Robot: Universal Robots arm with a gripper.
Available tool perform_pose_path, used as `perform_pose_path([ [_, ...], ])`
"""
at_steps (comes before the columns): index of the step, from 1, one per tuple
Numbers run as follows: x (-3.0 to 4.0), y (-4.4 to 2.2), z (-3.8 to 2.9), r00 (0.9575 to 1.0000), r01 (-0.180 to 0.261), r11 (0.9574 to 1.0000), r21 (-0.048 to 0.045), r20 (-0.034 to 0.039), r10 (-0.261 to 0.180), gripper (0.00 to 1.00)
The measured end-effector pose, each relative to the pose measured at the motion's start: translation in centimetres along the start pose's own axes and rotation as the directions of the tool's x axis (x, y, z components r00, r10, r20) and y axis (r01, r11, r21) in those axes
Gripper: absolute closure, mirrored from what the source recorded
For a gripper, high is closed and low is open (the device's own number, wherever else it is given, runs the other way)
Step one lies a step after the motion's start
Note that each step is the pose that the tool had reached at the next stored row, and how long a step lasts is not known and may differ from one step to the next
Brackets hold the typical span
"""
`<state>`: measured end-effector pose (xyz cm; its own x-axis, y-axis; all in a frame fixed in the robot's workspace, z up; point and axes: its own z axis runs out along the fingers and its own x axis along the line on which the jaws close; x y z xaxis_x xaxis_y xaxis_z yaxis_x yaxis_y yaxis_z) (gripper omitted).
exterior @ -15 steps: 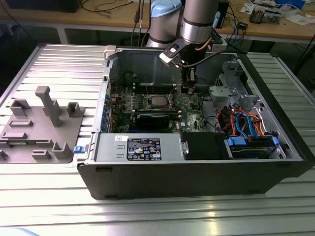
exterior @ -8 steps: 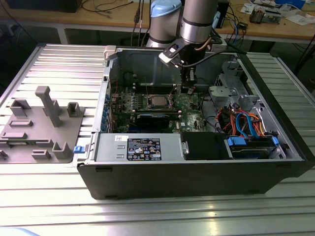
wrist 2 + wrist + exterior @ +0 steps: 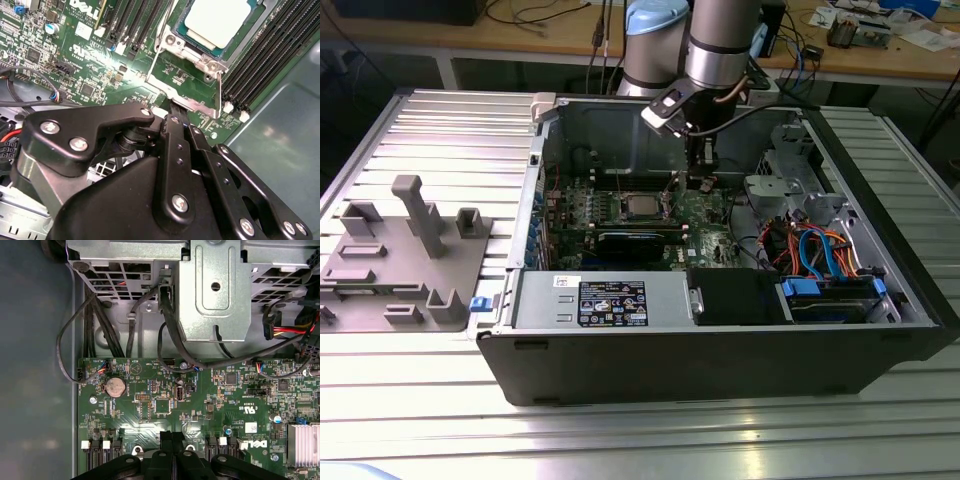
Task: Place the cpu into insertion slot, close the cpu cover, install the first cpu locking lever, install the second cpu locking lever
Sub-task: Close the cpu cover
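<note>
cpu is seated in insertion slot | end effector is clenched, tips set at cpu cover edge beside slot | grasp of cover cannot be told

The arm reaches straight down, wrist vertical. The hand points downward, and its fingers seem pressed together at the tips.

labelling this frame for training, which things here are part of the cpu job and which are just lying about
Job: cpu, cover, gripper.
Lying about: memory slots, coin battery, cables, grey fixture, heatsink.
</note>
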<state>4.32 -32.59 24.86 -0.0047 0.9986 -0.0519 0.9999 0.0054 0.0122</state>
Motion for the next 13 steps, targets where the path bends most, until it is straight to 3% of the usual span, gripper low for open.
perform_pose_path([
  [13,0.0,-0.57,0.0,1.0,0.0,1.0,0.0,0.0,0.0,0.89],
])
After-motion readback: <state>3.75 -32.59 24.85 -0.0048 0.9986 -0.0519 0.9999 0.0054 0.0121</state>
